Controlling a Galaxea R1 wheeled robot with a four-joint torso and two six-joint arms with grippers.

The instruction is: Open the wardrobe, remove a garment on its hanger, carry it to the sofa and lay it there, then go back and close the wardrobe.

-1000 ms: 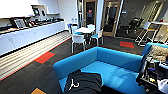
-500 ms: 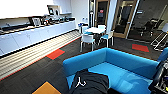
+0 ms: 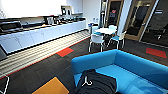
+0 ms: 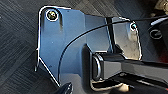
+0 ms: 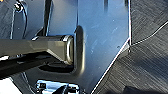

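Head view shows the sofa (image 3: 140, 67), a large bright blue upholstered piece with a low rounded back and a broad smooth seat, standing on dark, finely ribbed carpet (image 3: 47, 72). The garment (image 3: 98, 83), plain black fabric in soft rumpled folds, lies on the seat at the sofa's near left end, against the curved armrest, touching the cushion. A pale hanger hook (image 3: 86, 81) rests on top of the cloth near its left edge. Flat coloured panels are set into the carpet: an orange one (image 3: 51, 87) just beside the sofa's left end, and red ones (image 3: 65, 52) farther off. A band of pale striped flooring (image 3: 37, 53) runs along a long white counter (image 3: 42, 33) with flat-fronted cabinets and dark appliances on its top. Beyond the sofa's back stands a small round white table (image 3: 106, 30) with white-and-teal chairs (image 3: 96, 40) on thin legs around it. Wood-framed glass doors (image 3: 138, 20) close the far wall. Left wrist view and right wrist view show dark ribbed carpet beneath the robot's own plates; the right gripper's fingers are apart; whether the left gripper's fingers are apart or together cannot be told.
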